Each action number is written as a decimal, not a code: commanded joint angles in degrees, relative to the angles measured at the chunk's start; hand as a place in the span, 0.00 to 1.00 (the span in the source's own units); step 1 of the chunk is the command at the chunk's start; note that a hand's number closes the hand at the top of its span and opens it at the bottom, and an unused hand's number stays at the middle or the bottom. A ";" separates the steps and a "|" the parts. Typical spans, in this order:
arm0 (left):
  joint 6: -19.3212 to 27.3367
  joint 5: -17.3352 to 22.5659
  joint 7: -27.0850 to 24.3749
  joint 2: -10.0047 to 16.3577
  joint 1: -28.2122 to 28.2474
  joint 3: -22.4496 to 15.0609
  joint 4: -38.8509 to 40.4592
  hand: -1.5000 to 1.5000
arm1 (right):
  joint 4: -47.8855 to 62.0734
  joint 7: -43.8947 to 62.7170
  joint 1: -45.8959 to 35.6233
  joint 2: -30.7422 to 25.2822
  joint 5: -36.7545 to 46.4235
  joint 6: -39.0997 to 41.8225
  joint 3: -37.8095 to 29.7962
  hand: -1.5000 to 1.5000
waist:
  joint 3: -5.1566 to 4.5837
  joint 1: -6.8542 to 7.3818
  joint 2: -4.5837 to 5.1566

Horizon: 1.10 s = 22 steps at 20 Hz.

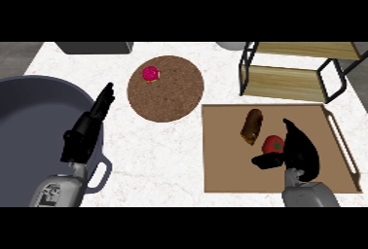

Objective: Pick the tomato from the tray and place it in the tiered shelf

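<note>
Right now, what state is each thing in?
Tomato: on the tray, not lifted.
Right hand: open, fingers beside the tomato.
Left hand: open, holding nothing.
Tiered shelf: upright, no tomato in it.
Brown food: lying on the tray.
Pink fruit: resting on the round mat.

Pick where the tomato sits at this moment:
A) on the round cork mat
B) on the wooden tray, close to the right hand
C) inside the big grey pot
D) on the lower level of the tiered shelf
B: the tomato lies on the wooden tray, just left of the open right hand and below a brown oblong food item.
</note>
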 commanded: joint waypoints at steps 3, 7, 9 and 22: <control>-1.85 1.93 0.69 -0.43 1.31 0.70 -1.37 0.50 | 4.96 -5.16 3.69 0.55 1.11 -1.70 2.04 1.00 | -1.09 -0.12 0.67; -1.50 1.85 -1.65 -1.46 1.89 1.35 1.70 0.50 | 1.39 -1.49 0.30 -0.90 4.19 2.83 3.06 1.00 | -1.13 -0.23 0.67; -0.85 0.61 -0.59 -2.09 1.68 0.48 0.35 0.50 | 9.14 -6.79 -2.93 -0.93 2.94 -0.93 -0.33 1.00 | -1.10 0.04 0.73; -0.16 -1.24 -1.11 -3.66 0.10 -0.06 3.23 0.50 | 11.74 -4.63 -17.04 6.73 0.77 -6.41 24.22 1.00 | -1.10 0.25 0.75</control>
